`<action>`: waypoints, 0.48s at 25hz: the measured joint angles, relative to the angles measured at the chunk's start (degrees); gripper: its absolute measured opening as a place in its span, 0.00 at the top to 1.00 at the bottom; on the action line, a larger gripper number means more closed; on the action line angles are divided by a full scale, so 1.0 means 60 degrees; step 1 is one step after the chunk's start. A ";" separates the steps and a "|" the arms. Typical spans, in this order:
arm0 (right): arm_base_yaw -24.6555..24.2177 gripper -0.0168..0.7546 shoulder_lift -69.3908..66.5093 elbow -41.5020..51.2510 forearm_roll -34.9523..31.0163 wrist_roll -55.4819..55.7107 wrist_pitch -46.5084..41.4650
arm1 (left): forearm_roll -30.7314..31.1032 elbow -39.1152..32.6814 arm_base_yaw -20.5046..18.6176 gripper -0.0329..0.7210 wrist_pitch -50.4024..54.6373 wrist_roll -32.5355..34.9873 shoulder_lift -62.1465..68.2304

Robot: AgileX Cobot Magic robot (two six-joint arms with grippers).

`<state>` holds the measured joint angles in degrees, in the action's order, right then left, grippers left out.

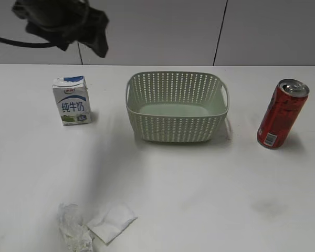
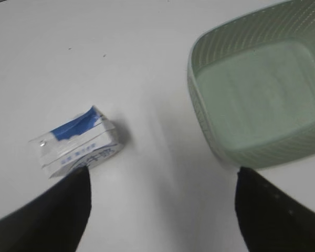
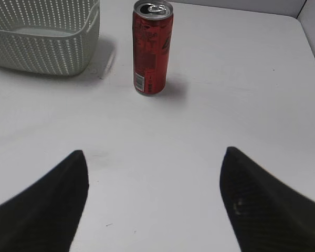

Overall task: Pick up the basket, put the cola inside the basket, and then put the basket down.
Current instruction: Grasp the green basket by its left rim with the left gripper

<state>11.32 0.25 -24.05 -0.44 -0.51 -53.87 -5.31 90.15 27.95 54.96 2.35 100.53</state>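
Observation:
The pale green basket (image 1: 176, 107) stands empty at the middle of the white table; it also shows in the left wrist view (image 2: 257, 89) and the right wrist view (image 3: 42, 37). The red cola can (image 1: 281, 114) stands upright to its right, apart from it, and shows in the right wrist view (image 3: 152, 47). My left gripper (image 2: 163, 181) is open and empty, high above the table between the milk carton and the basket; its arm shows dark at top left of the exterior view (image 1: 63, 23). My right gripper (image 3: 153, 160) is open and empty, well short of the cola.
A white-and-blue milk carton (image 1: 72, 101) stands left of the basket, also seen in the left wrist view (image 2: 76, 144). Crumpled white tissue (image 1: 73, 231) and a folded white paper (image 1: 112, 222) lie near the front left edge. A grey wall runs behind the table.

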 joint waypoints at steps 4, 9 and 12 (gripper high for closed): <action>0.0000 0.21 0.0000 0.0000 0.0000 0.0000 0.0000 | 0.0884 0.1802 0.0871 0.12 0.0885 -0.1370 0.1534; 0.0000 0.21 0.0000 0.0000 0.0000 0.0000 0.0000 | 0.0884 0.3413 0.1101 0.13 0.1768 -0.2862 0.3315; 0.0000 0.21 0.0000 0.0000 0.0000 0.0000 0.0000 | 0.0712 0.3805 0.1101 0.14 0.1860 -0.3273 0.3994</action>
<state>11.32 0.25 -24.05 -0.44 -0.51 -53.87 -1.03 112.98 34.56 66.12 -17.29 124.49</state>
